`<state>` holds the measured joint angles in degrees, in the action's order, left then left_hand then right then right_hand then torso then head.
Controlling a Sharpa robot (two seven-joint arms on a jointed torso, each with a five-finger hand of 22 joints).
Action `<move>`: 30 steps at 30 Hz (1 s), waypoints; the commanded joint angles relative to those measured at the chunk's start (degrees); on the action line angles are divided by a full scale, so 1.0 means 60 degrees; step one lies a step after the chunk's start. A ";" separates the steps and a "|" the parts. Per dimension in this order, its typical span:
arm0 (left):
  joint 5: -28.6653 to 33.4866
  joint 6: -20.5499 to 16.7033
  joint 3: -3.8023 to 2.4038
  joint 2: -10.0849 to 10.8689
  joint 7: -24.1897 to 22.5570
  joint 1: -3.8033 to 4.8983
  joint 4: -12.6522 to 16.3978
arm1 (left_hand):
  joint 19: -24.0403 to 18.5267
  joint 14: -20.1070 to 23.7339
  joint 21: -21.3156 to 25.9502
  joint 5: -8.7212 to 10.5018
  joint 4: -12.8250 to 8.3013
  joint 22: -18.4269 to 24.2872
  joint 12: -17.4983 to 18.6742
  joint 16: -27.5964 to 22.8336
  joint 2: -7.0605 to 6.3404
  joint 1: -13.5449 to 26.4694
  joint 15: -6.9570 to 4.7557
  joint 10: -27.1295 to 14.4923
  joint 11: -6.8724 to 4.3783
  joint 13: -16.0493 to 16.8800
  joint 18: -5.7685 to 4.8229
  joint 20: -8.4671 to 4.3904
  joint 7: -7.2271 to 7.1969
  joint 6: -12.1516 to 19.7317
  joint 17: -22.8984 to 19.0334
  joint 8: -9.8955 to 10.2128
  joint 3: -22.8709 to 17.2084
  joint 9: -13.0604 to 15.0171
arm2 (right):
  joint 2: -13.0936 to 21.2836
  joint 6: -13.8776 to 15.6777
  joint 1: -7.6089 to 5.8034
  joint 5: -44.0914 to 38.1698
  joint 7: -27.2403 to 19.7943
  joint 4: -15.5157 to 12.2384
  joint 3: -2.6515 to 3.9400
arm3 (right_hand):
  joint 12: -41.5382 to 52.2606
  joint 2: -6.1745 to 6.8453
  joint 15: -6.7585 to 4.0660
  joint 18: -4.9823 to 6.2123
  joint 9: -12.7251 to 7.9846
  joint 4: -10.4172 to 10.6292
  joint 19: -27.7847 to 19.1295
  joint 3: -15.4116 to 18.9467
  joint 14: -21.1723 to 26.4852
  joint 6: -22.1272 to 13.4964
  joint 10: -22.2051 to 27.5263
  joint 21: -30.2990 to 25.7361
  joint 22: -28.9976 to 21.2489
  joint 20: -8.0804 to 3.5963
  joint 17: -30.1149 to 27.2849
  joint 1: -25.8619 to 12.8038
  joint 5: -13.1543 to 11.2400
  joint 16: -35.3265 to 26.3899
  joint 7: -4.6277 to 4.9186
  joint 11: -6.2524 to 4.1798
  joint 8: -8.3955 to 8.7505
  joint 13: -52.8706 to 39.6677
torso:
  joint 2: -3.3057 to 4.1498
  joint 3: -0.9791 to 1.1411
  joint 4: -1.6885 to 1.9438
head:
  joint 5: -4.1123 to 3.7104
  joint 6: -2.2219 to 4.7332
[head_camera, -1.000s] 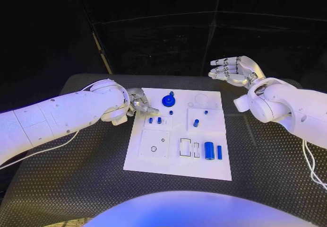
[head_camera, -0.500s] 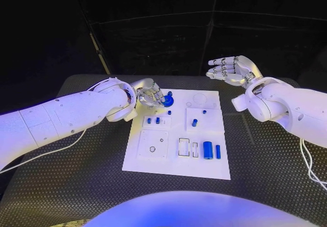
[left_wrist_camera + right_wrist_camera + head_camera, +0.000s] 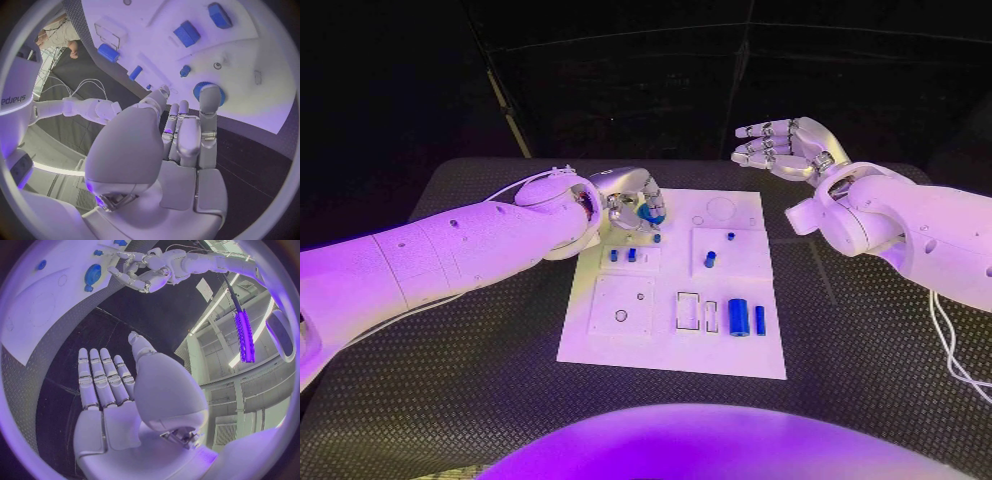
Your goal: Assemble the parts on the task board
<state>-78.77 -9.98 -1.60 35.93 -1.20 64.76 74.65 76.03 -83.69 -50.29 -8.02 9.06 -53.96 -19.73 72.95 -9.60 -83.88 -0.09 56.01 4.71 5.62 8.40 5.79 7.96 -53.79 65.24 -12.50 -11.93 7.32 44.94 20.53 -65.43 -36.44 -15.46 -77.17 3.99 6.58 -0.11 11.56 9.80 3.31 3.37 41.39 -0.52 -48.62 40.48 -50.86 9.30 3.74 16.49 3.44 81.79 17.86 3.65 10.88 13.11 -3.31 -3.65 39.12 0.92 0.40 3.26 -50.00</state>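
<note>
The white task board point(image 3: 635, 336) lies in the middle of the table. A blue round part with a raised knob point(image 3: 197, 91) stands at its far left corner. My left hand point(image 3: 630, 203) hovers right over that part, and in the left wrist view a fingertip point(image 3: 210, 95) lies over its rim with nothing gripped. Whether it touches I cannot tell. The right wrist view shows the left hand point(image 3: 141, 272) beside the round part point(image 3: 92, 274), fingers apart. My right hand point(image 3: 783, 147) hangs raised beyond the board's far right corner, fingers straight, holding nothing.
On the board lie two small blue pegs point(image 3: 622, 254), two more small pieces point(image 3: 711, 258) to the right, and a thick blue cylinder point(image 3: 737, 317) next to a thin one point(image 3: 760, 319). A rectangular slot point(image 3: 689, 309) and a round hole point(image 3: 620, 315) are bare. Black table point(image 3: 473, 380) surrounds it.
My left hand has moved from the board's left edge toward its far corner and now sits over the blue round part. The right hand has hardly moved.
</note>
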 commanded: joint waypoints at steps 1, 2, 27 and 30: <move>-0.1325 0.0503 0.0004 -0.0120 -0.0163 0.0002 -0.0130 | 0.0237 -0.0360 -0.0494 -0.0001 -0.0002 -0.0447 0.0055 0.0264 -0.0002 0.0062 -0.0016 0.0094 -0.0002 -0.0079 -0.0114 -0.0025 -0.0042 -0.0107 0.0261 0.0082 0.0078 -0.0057 | -0.0026 -0.0091 -0.0021 0.0029 -0.0073 -0.0020 0.0008 | -0.0054 0.0031 0.0014 -0.0123 -0.0010 -0.0071 0.0072 -0.0009 0.0019 0.0009 0.0063 -0.0014 -0.0013 0.0020 -0.0005 -0.0042 -0.0002 -0.0054 0.0828 0.0000 0.0040 0.0014 | 0.0000 -0.0003 0.0005 | -0.0011 0.0000; -0.1433 0.0574 0.0007 -0.0174 -0.0131 0.0001 -0.0191 | 0.0290 -0.0357 -0.0601 -0.0003 -0.0006 -0.0543 0.0078 0.0238 0.0004 0.0059 -0.0028 0.0097 -0.0014 -0.0103 -0.0130 -0.0035 -0.0060 -0.0128 0.0194 0.0105 0.0095 -0.0071 | -0.0032 -0.0093 -0.0021 0.0029 -0.0074 -0.0018 0.0008 | -0.0047 0.0017 0.0012 -0.0125 -0.0006 -0.0093 0.0079 -0.0020 -0.0012 0.0038 0.0052 -0.0034 -0.0012 0.0018 0.0000 -0.0045 0.0003 -0.0045 0.0824 -0.0004 0.0032 0.0011 | -0.0002 -0.0001 0.0005 | -0.0008 0.0000; -0.2167 0.1571 0.0030 -0.0897 0.0226 -0.0035 -0.1046 | 0.0549 -0.0347 -0.1225 -0.0018 -0.0026 -0.1146 0.0168 0.0224 0.0199 -0.0057 -0.0129 0.0580 -0.0122 -0.0248 -0.0231 -0.0126 -0.0171 -0.0535 -0.0099 0.0223 0.0030 -0.0160 | -0.0081 -0.0122 -0.0021 0.0037 -0.0087 -0.0017 0.0009 | -0.0047 0.0016 0.0011 -0.0125 -0.0006 -0.0093 0.0079 -0.0020 -0.0012 0.0038 0.0051 -0.0035 -0.0012 0.0018 0.0000 -0.0045 0.0003 -0.0044 0.0824 -0.0004 0.0032 0.0011 | 0.0001 0.0008 0.0018 | -0.0036 0.0000; -0.2172 0.1619 0.0032 -0.0947 0.0228 -0.0046 -0.1080 | 0.0551 -0.0346 -0.1250 -0.0021 -0.0032 -0.1177 0.0189 0.0233 0.0217 -0.0082 -0.0135 0.0629 -0.0130 -0.0260 -0.0236 -0.0131 -0.0179 -0.0573 -0.0110 0.0236 -0.0001 -0.0168 | -0.0095 -0.0128 -0.0021 0.0042 -0.0090 -0.0011 0.0009 | -0.0043 0.0005 0.0010 -0.0126 -0.0003 -0.0106 0.0085 -0.0028 -0.0024 0.0054 0.0045 -0.0048 -0.0011 0.0017 0.0002 -0.0048 0.0005 -0.0041 0.0826 -0.0005 0.0028 0.0010 | -0.0004 0.0011 0.0015 | -0.0032 0.0000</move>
<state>-90.92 -1.94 -1.38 30.39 -0.23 64.43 68.23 78.86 -84.07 -57.54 -8.02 8.90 -60.97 -18.81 74.12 -8.80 -84.23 -0.51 59.39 3.98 4.11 7.55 5.02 6.76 -56.84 64.63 -11.37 -11.65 6.38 44.45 20.18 -65.43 -36.40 -15.49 -77.15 4.00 6.59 -0.10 11.56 9.80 3.32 3.15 41.41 -0.74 -48.62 40.48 -50.86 9.30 3.75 16.52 3.44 81.79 17.86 3.65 10.88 13.11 -3.31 -3.66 39.13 0.97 0.49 3.05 -50.00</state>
